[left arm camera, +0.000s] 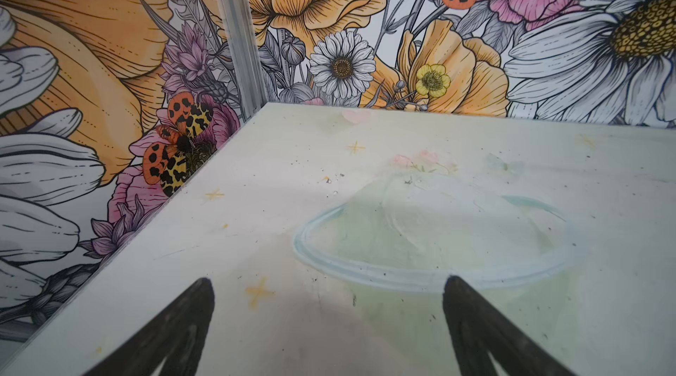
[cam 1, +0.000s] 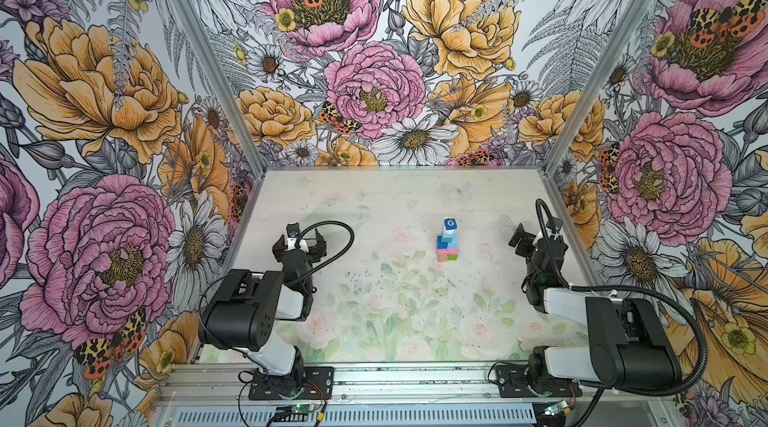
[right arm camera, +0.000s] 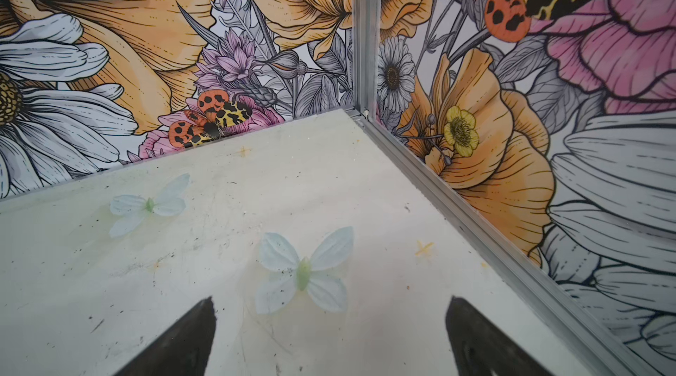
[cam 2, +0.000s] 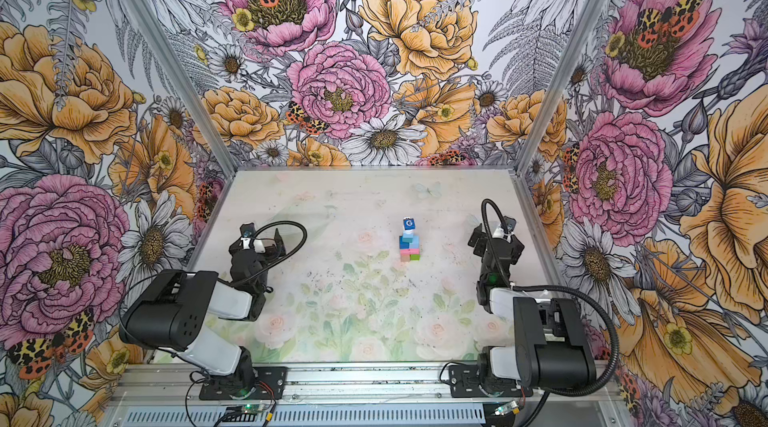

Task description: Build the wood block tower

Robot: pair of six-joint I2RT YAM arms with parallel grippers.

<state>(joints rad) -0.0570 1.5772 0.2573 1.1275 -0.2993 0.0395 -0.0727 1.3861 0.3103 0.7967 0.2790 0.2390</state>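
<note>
The stacking is judged to be finished: the tower (cam 1: 448, 241) is seen standing on the table (cam 1: 374, 204), right of centre and toward the back, in both top views, and no loose blocks are seen anywhere on the surface. Its long axis is vertical. The wide base (cam 1: 447, 255) of pink, green and plain-wood pieces is set on the table, blue cubes are stacked more narrowly above it, and the G cube (cam 1: 449, 223) is placed at the tip with its letter turned upward. The upper cubes appear slightly twisted against the base, though whether the stack is truly plumb cannot be told from this angle. The left gripper (left arm camera: 329, 282) is spread fully wide and nothing is held in it; it is still moving near the left wall, well apart from the tower. The right gripper (right arm camera: 331, 301) is likewise spread wide and empty, and is aimed at the back right corner. No further placement is judged to be called for; at most, the arms need to be held clear so that the stack is not knocked.
</note>
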